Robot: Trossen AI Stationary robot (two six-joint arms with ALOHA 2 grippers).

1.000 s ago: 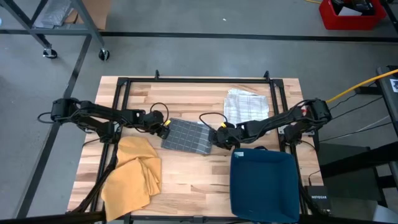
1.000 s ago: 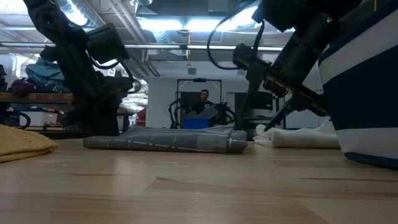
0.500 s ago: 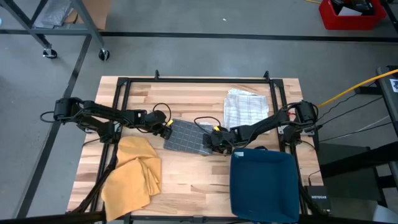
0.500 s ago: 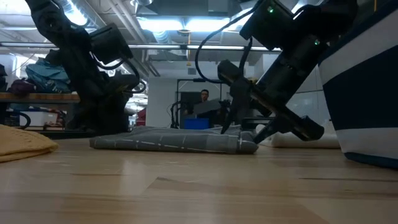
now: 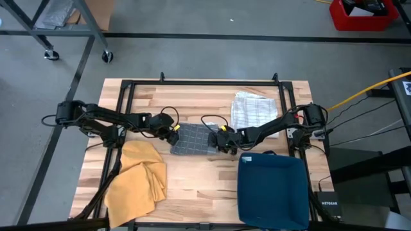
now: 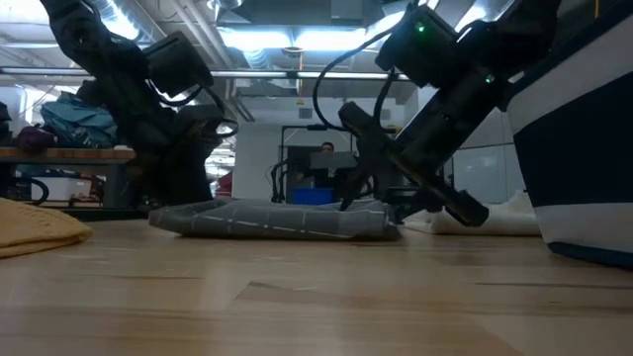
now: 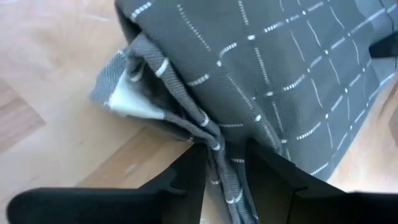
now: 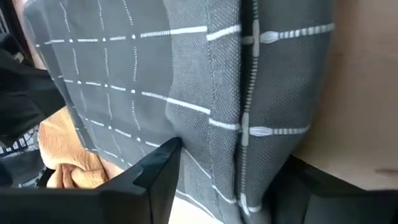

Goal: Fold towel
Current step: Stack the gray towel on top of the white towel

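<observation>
Centrally on the wooden bench (image 5: 192, 96) lay the grey towel (image 5: 192, 139), folded. Left fingers (image 5: 173, 131) pinched its left edge; right fingers (image 5: 221, 139) clamped its thick right fold. Yellow cloth (image 5: 136, 176) near front-left corner, blue bag (image 5: 273, 189) front-right, white towel (image 5: 252, 110) right. Workshop behind, person (image 6: 322, 158) seated.

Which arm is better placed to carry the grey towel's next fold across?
Right, probably: the right gripper straddles the thick folded edge of the grey towel. The left gripper only pinches a bunched corner.
</observation>
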